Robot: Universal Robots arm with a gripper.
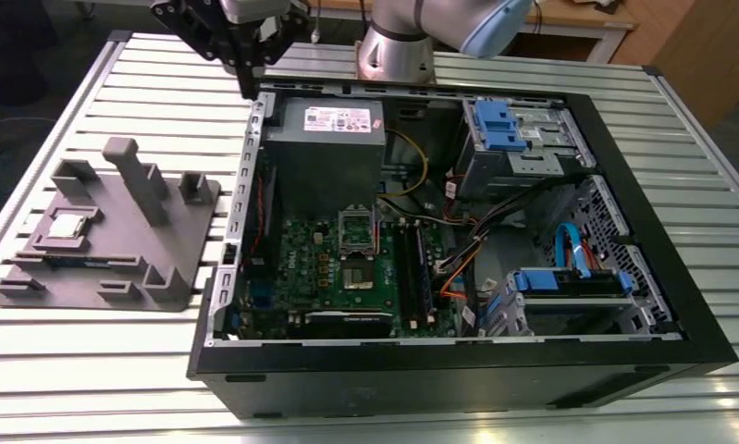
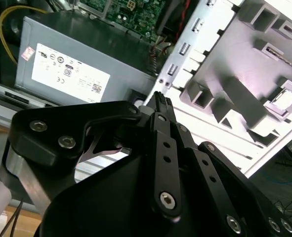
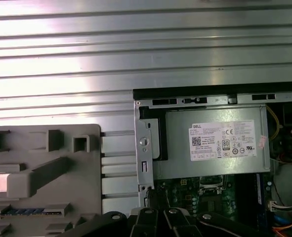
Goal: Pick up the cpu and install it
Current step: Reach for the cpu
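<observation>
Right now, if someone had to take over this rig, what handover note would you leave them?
Gripper: shut and holding nothing, hovering by the corner of the open computer case, next to the grey power supply.
Cpu: lying flat in the grey fixture tray on the table, to the exterior view's left of the case and well away from the gripper.
Done: nothing that shows.
Left: the cpu is not yet picked up and not yet on the motherboard.
</observation>
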